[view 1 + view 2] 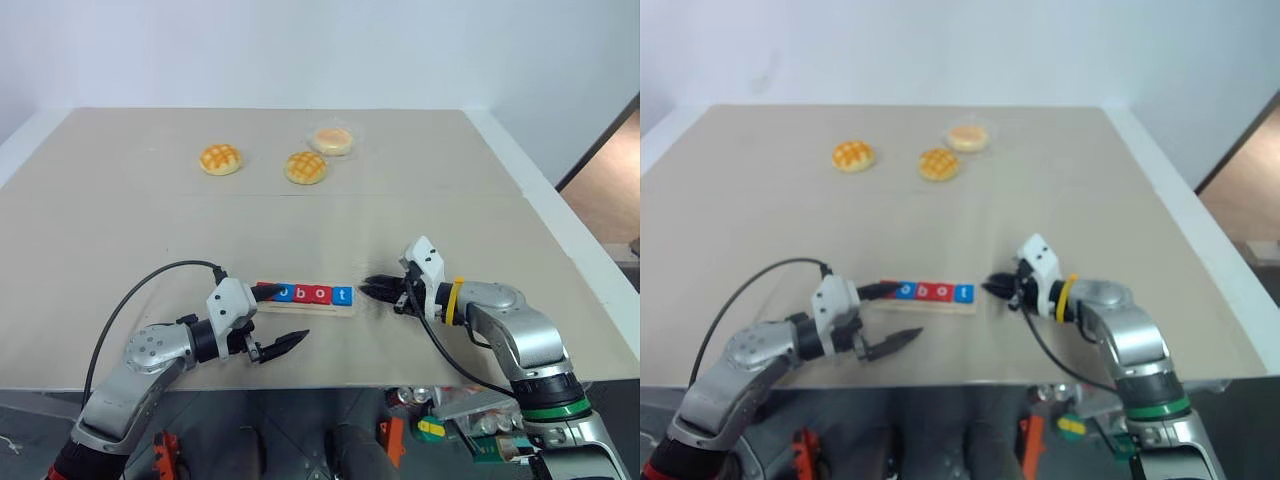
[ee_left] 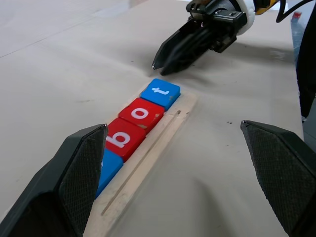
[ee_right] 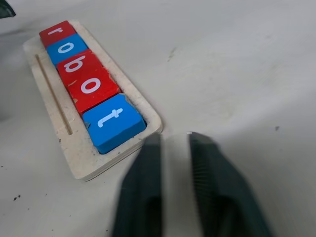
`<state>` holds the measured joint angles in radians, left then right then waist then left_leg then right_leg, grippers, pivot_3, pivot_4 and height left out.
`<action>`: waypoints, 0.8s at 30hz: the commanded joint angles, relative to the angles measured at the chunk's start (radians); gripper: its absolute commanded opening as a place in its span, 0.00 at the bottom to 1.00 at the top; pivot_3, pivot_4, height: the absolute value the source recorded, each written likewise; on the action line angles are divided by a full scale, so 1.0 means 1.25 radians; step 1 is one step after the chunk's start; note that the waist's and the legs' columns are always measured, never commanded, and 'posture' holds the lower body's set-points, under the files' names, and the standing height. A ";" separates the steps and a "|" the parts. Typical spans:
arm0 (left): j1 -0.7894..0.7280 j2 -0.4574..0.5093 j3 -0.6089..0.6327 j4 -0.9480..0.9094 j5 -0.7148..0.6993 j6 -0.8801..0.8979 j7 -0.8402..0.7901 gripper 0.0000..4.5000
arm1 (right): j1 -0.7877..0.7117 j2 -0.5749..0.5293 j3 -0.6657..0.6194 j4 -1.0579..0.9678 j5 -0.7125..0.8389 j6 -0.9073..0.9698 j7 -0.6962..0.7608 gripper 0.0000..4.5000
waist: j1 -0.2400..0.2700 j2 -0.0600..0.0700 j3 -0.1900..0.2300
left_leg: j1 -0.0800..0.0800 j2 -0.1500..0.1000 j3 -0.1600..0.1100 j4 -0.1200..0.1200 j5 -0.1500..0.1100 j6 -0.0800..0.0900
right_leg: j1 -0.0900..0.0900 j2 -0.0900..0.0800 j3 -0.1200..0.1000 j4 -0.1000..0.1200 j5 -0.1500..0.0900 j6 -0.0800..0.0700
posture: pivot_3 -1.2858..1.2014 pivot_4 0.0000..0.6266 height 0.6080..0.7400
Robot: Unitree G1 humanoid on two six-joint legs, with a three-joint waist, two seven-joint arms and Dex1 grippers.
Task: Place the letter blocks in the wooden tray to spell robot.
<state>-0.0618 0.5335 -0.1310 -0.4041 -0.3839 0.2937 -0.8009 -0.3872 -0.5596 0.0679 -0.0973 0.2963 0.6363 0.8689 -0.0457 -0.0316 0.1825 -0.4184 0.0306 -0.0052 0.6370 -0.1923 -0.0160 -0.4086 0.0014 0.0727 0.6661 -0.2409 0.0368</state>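
The table (image 1: pixel 440 210) carries, near its front edge, the wooden tray (image 3: pixel 84 158) with all five letter blocks (image 3: pixel 86 81) seated in a row reading r, o, b, o, t (red, blue, red, red, blue). The left gripper (image 1: pixel 275 320) sits at the tray's r end with its fingers spread wide, while the right gripper (image 1: pixel 372 288) rests just beside the t end, fingers nearly pressed together on nothing. Three buns (image 1: pixel 305 167) lie at the far side, two of them close together.

Head eyes look down, wrist views close, sharing wooden tray (image 3: pixel 81 158)
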 commanded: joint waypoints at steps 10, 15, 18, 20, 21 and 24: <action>-0.012 0.006 0.013 -0.018 0.004 -0.003 -0.005 1.00 | 0.010 0.014 0.039 -0.060 -0.015 -0.037 -0.026 0.01 | 0.000 0.000 0.000 | -0.001 0.000 0.000 0.000 0.000 0.000 | 0.000 0.000 0.000 0.000 -0.001 0.001 | 0.52 0.24 1.00; -0.013 0.005 0.011 -0.015 0.009 -0.003 -0.003 1.00 | 0.013 0.017 0.044 -0.071 -0.014 -0.036 -0.026 0.01 | 0.000 0.000 0.000 | -0.001 0.000 0.000 0.000 0.000 0.000 | 0.000 0.000 0.000 0.000 -0.001 0.001 | 0.52 0.24 1.00; -0.013 0.004 0.010 -0.013 0.011 -0.003 -0.003 1.00 | 0.011 0.019 0.047 -0.069 -0.015 -0.039 -0.027 0.01 | 0.000 0.000 0.000 | -0.001 0.000 0.000 0.000 0.000 0.000 | 0.000 0.000 0.000 0.000 0.000 0.000 | 0.52 0.24 1.00; -0.014 0.004 0.009 -0.012 0.013 -0.003 -0.003 1.00 | 0.009 0.020 0.048 -0.066 -0.016 -0.041 -0.027 0.01 | 0.000 0.000 0.000 | -0.001 0.000 0.000 0.000 0.000 0.000 | 0.000 0.000 0.000 0.000 0.000 0.000 | 0.52 0.24 1.00; -0.014 0.003 0.009 -0.012 0.014 -0.003 -0.002 1.00 | 0.007 0.019 0.047 -0.064 -0.017 -0.042 -0.028 0.01 | 0.000 0.000 0.000 | -0.001 0.000 0.000 0.000 0.000 0.000 | 0.000 0.000 0.000 0.000 -0.001 0.000 | 0.52 0.24 1.00; -0.014 -0.008 0.027 -0.004 0.017 0.002 0.026 1.00 | -0.002 0.015 0.028 -0.044 -0.022 -0.057 -0.038 0.01 | 0.000 0.000 0.000 | -0.001 0.000 0.000 0.000 0.000 0.000 | 0.000 0.000 0.000 0.000 -0.001 0.001 | 0.52 0.24 1.00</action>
<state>-0.0684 0.5267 -0.1255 -0.3994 -0.3610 0.2937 -0.7872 -0.3694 -0.5331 0.1272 -0.1346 0.2678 0.5891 0.8262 -0.0452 -0.0316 0.1825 -0.4195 0.0306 -0.0055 0.6366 -0.1921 -0.0158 -0.4090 0.0017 0.0730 0.6660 -0.2417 0.0375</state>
